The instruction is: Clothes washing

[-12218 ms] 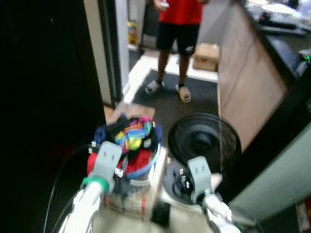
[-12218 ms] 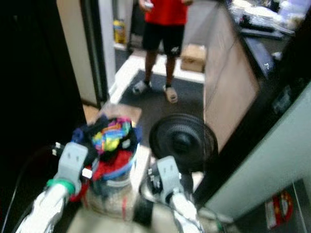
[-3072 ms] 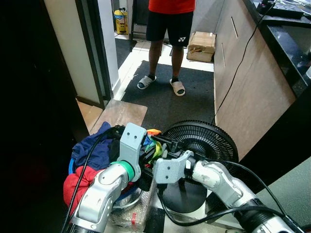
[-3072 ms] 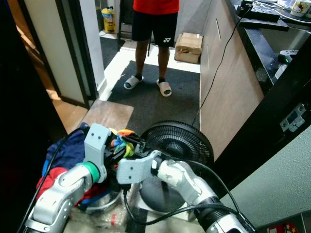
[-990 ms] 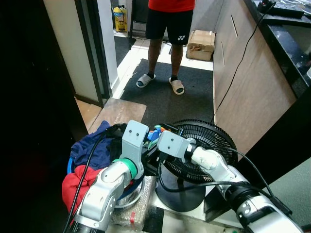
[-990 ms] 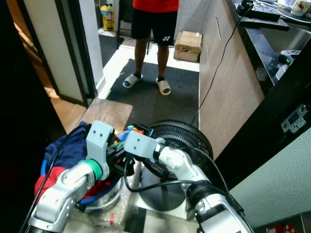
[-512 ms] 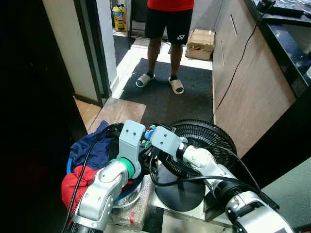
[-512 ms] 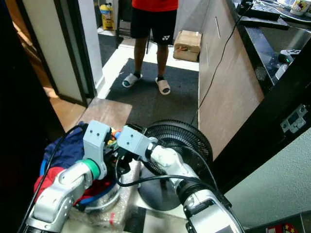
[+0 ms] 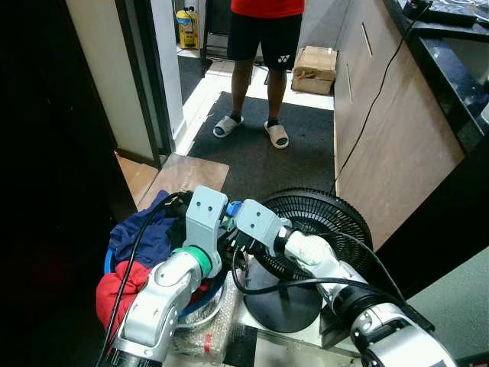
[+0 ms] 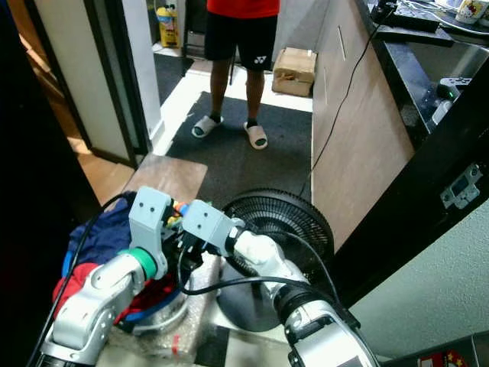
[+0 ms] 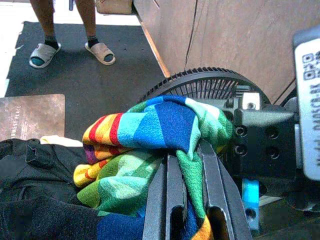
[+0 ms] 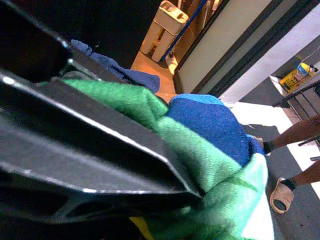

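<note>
A round blue-rimmed basket [image 9: 215, 295] sits low in front of me, heaped with clothes: a dark blue garment [image 9: 141, 233], a red one [image 9: 121, 287] and a rainbow-striped cloth [image 11: 150, 127] on top. My left gripper [image 11: 186, 156] is shut on the rainbow cloth, a green fold pinched between its fingers. My right gripper [image 10: 186, 238] reaches across from the right and meets the same cloth beside the left one. Its black fingers [image 12: 100, 130] press on the green and blue folds.
A black floor fan [image 9: 325, 222] stands right beside the basket, under my right arm. A person [image 9: 267, 38] in a red shirt and sandals stands ahead on a dark mat [image 9: 267, 164]. A wooden cabinet [image 9: 382, 115] lines the right, a door frame [image 9: 145, 84] the left, with a cardboard box [image 9: 315, 69] behind.
My right gripper has slid left from over the fan to the top of the clothes heap, next to the left gripper. The left gripper has moved to the rainbow cloth.
</note>
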{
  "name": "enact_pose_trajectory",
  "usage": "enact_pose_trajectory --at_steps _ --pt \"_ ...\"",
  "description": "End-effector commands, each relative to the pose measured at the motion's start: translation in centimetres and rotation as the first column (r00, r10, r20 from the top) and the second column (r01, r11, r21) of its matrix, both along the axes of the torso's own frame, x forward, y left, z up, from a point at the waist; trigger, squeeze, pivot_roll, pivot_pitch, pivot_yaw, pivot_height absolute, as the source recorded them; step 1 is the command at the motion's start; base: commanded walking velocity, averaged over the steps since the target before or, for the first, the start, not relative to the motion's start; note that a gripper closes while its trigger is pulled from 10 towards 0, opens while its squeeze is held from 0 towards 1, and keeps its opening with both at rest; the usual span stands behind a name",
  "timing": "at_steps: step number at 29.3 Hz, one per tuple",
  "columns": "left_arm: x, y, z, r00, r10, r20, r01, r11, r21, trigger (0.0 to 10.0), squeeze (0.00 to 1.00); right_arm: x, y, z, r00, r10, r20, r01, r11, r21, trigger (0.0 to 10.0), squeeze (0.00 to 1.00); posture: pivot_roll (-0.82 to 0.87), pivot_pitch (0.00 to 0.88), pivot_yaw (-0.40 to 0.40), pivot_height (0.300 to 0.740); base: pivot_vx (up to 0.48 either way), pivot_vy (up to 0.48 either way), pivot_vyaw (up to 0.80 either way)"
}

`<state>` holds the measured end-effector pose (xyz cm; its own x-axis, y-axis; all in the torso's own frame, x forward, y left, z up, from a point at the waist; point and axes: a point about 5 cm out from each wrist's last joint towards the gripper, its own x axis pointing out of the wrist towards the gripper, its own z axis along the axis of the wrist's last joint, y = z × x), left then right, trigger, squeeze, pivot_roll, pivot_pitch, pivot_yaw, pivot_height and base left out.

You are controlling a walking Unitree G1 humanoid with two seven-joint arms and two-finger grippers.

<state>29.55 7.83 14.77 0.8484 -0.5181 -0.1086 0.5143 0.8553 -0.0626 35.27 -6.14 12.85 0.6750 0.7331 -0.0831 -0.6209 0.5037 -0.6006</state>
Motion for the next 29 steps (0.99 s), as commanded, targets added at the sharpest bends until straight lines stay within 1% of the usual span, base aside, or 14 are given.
enact_pose_trajectory --at_steps 1,6,16,18,19,20,23,24,29 --pt "-0.7 -0.7 -1.4 0.997 -0.041 -0.068 0.042 0.999 0.013 10.0 0.0 0.4 -0.2 1.1 0.999 -0.02 0.029 0.018 0.998 0.064 0.0 0.0 0.12 0.09 0.005 0.74 0.0 0.0 0.0" --pt "-0.7 -0.7 -1.5 0.997 -0.044 -0.069 0.045 0.999 0.016 10.0 0.0 0.2 -0.3 1.0 1.0 -0.022 0.014 0.02 0.995 0.099 0.0 0.0 0.12 0.084 0.006 0.74 0.0 0.0 0.0" --pt "-0.7 -0.6 -1.6 0.996 -0.045 -0.071 0.047 0.999 0.022 10.0 0.0 -0.1 -0.8 0.5 1.0 -0.029 -0.002 0.029 0.992 0.126 0.0 0.0 0.12 0.082 0.012 0.74 0.0 0.0 0.0" --pt "-0.7 -0.6 -1.6 0.996 -0.045 -0.07 0.047 0.999 0.023 10.0 0.0 -0.2 -1.1 0.3 0.999 -0.044 -0.004 0.045 0.989 0.138 0.0 0.0 0.12 0.081 0.013 0.74 0.0 0.0 0.0" --pt "-0.7 -0.6 -1.6 0.997 -0.044 -0.07 0.046 0.999 0.023 10.0 0.0 -0.2 -1.4 0.1 0.998 -0.063 -0.008 0.063 0.986 0.153 0.2 0.0 0.12 0.08 0.014 0.74 0.0 0.0 0.0" --pt "-0.6 -0.6 -1.6 0.997 -0.044 -0.069 0.045 0.999 0.022 10.0 0.0 -0.3 -1.5 0.0 0.997 -0.076 -0.012 0.077 0.984 0.164 0.2 0.0 0.12 0.08 0.014 0.74 0.0 0.0 0.0" --pt "-0.6 -0.6 -1.6 0.997 -0.043 -0.069 0.045 0.999 0.022 10.0 0.0 -0.3 -1.6 0.0 0.996 -0.083 -0.014 0.084 0.982 0.17 0.2 0.0 0.12 0.08 0.014 0.74 0.0 0.0 0.0" --pt "-0.6 -0.5 -1.6 0.997 -0.042 -0.068 0.043 0.999 0.022 10.0 0.0 -0.4 -1.8 -0.1 0.996 -0.088 -0.014 0.089 0.979 0.185 10.0 1.0 0.12 0.082 0.018 0.74 0.0 0.0 0.0" --pt "-0.6 -0.4 -1.6 0.997 -0.04 -0.069 0.042 0.999 0.027 10.0 0.0 -0.9 -2.0 -0.4 0.997 -0.069 -0.039 0.076 0.972 0.221 10.0 1.0 0.12 0.083 0.027 0.74 0.0 0.0 0.0"
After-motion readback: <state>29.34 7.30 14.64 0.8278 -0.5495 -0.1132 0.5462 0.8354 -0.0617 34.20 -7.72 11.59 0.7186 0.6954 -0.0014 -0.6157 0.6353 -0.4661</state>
